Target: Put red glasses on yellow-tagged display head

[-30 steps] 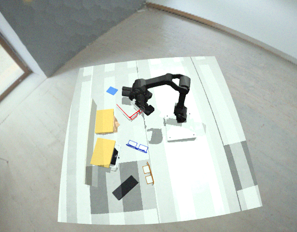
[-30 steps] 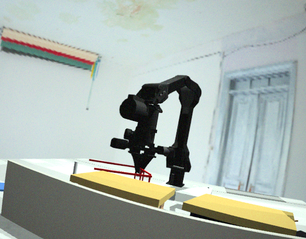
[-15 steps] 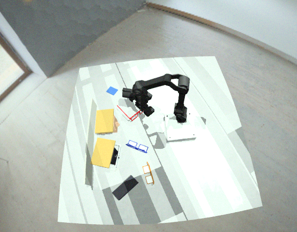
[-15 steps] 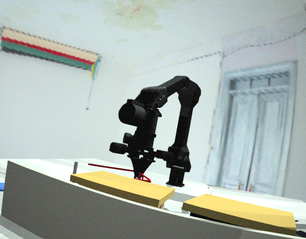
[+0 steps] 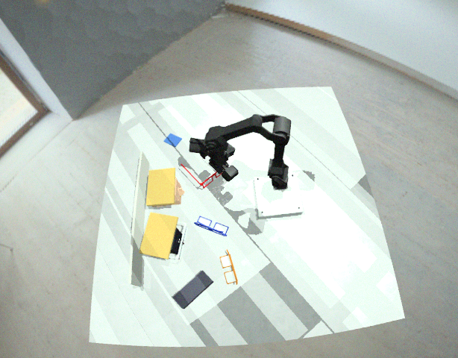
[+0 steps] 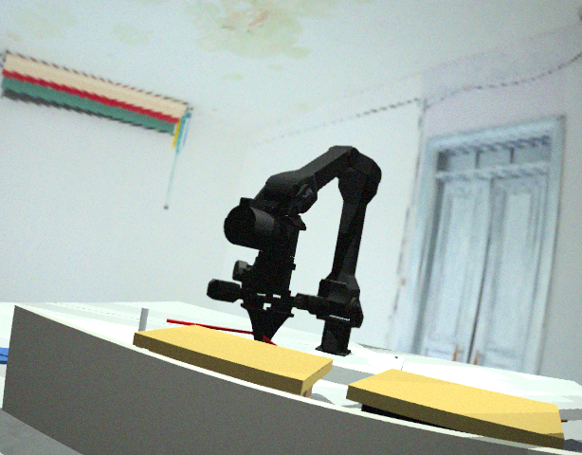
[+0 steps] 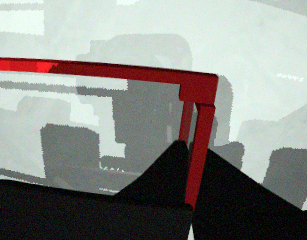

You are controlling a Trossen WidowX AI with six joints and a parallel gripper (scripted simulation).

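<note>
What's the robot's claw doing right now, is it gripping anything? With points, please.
Gripper [image 5: 220, 171] [image 6: 262, 338] [image 7: 185, 151]: closed, holding the red glasses [image 5: 191, 175] [image 6: 210, 326] [image 7: 198, 89] by their frame.

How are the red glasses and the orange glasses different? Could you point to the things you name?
The red glasses [image 5: 191, 175] [image 6: 208, 326] [image 7: 198, 82] are held in the gripper [image 5: 220, 171] [image 6: 262, 337] [image 7: 185, 151]; the orange glasses [image 5: 232, 268] lie on the table. The red glasses are red, the orange glasses orange. Both have thin frames.

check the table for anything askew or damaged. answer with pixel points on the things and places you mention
No damage or spill shows. The blue glasses [image 5: 211, 226] and orange glasses [image 5: 231, 268] lie at different angles, but that looks like ordinary scatter, nothing odd.
</note>
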